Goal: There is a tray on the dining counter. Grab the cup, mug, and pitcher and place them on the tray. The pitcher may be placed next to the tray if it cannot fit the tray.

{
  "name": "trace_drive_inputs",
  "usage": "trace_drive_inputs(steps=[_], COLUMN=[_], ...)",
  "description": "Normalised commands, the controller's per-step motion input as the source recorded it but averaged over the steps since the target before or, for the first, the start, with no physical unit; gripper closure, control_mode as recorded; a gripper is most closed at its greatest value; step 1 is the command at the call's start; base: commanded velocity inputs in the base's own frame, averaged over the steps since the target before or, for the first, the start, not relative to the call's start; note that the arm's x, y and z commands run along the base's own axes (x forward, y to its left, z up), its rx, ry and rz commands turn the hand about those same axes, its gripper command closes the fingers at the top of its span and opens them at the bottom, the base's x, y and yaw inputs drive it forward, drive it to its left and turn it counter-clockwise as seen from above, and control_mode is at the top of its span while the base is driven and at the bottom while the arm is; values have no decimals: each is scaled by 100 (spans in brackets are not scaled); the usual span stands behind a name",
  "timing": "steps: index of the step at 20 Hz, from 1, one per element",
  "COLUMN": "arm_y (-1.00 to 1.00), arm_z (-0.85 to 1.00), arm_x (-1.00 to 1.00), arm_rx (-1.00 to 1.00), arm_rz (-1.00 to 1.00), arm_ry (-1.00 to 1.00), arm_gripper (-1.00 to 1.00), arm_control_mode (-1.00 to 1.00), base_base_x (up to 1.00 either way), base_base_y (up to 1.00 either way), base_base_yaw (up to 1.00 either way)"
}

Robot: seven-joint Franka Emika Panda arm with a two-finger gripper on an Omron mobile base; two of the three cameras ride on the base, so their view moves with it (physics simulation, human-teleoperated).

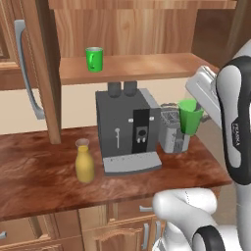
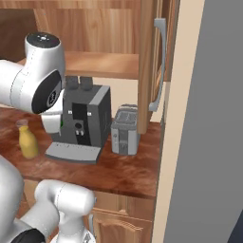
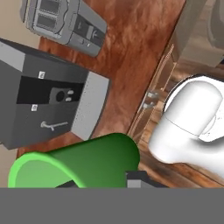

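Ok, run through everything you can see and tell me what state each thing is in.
cup: held in the claw, lifted off the counter, tilted.
claw: shut on the cup.
mug: upright on the upper shelf.
pitcher: upright on the counter, left of the coffee machine.
toaster: standing beside the coffee machine.

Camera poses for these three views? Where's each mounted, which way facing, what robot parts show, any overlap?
Left base view: behind the arm's left, facing the wood counter; arm at right, gripper shut on the cup; mug on shelf.
Right base view: behind the arm's right, same counter; arm at left.
Hand view: along the gripper, looking down over the cup.
Shared: coffee machine, toaster in all; pitcher in both base views.
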Motion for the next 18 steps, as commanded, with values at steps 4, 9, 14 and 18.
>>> trace_drive_inputs(steps=[4, 9, 14, 18], arm_y=[0, 0, 0, 0], arm_z=[0, 0, 0, 0], arm_x=[0, 0, 0, 0], arm_rx=[0, 0, 0, 0], arm_rz=[0, 0, 0, 0], arm_ry=[0, 0, 0, 0], arm_gripper=[100, 100, 100, 100], arm_control_mode=[100, 100, 100, 100], base_base_x=[-63, -92, -54, -35], base_base_y=[0, 5, 23, 11], base_base_yaw=[1, 22, 58, 88])
